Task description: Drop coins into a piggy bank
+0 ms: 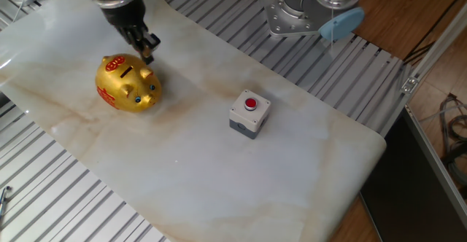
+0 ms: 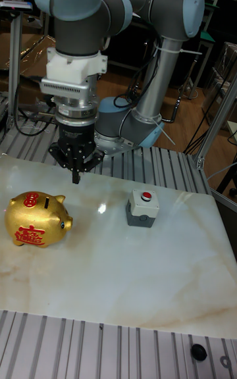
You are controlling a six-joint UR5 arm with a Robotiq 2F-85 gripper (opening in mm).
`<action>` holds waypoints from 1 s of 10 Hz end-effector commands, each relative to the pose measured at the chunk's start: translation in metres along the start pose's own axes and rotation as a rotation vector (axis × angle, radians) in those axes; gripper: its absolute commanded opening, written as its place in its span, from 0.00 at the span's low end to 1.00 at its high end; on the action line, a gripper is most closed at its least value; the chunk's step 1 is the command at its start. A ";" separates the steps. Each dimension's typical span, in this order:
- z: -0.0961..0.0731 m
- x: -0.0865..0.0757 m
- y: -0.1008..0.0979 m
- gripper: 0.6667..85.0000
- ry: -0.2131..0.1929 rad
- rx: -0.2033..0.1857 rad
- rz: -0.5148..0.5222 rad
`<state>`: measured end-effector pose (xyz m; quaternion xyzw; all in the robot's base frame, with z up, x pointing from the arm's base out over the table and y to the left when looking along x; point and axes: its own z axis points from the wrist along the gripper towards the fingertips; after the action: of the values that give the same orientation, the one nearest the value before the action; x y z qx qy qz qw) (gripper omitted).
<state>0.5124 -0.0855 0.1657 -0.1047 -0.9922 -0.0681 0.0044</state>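
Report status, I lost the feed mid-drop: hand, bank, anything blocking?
Hand above table, beside the piggy bank, apparently shut, nothing seen held. Bank upright, slot clear. Grey button box well off to the side, not blocking.

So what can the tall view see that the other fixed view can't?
Only the tall view shows the whole grey arm towering over the table, and a small dark disc on the ribbed front edge.

Only the fixed view shows the cables on the floor past the table's right end.

Both show the gold bank, the grey button box and the jaws hanging just above and beside the bank, not touching it.
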 end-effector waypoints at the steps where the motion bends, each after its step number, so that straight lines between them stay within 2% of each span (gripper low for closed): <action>1: -0.011 0.007 -0.012 0.00 -0.057 0.081 0.075; 3: -0.021 0.005 -0.039 0.00 -0.098 0.167 0.089; 7: -0.027 -0.009 -0.062 0.00 -0.180 0.169 0.126; 8: -0.026 -0.013 -0.059 0.00 -0.193 0.120 0.113; 10: -0.026 -0.011 -0.064 0.00 -0.175 0.133 0.094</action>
<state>0.5076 -0.1459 0.1811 -0.1592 -0.9851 0.0140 -0.0636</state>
